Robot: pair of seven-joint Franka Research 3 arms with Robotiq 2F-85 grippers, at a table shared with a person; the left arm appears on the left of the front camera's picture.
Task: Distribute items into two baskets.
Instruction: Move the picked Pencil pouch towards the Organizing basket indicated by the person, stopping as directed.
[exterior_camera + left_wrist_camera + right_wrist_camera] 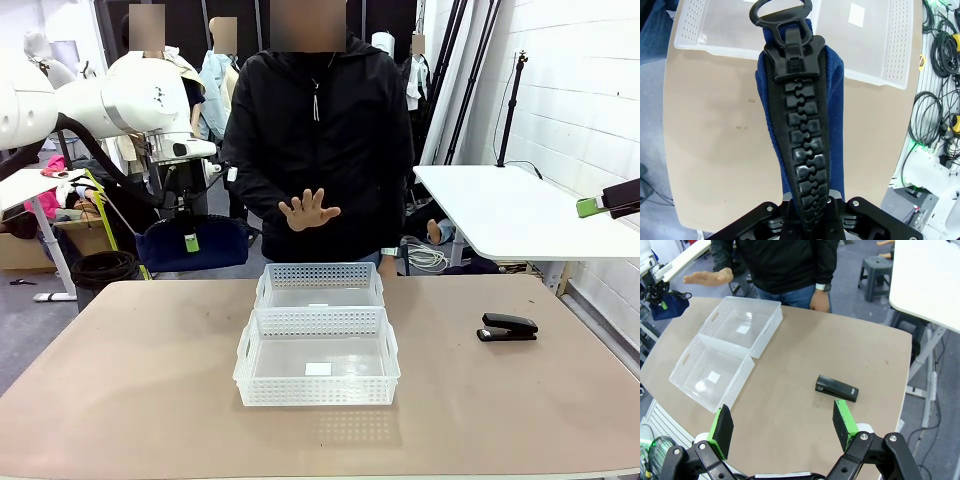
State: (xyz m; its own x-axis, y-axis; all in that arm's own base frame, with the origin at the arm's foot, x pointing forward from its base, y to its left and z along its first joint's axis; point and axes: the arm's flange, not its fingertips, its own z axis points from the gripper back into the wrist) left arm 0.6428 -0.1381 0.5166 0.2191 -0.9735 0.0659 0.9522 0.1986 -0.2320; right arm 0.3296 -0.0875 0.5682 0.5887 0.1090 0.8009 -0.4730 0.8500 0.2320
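Left gripper (810, 220): tips closed on soft navy-blue fabric pouch (834, 100).
Right gripper (592, 206): cropped at front view's right edge.
Small white label (318, 369): print seemingly illegible.

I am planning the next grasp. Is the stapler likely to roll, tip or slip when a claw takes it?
The stapler lies flat on its long base, so it probably will not roll or tip. Its black shell looks hard and smooth, so it could slip somewhat in the open right claw.
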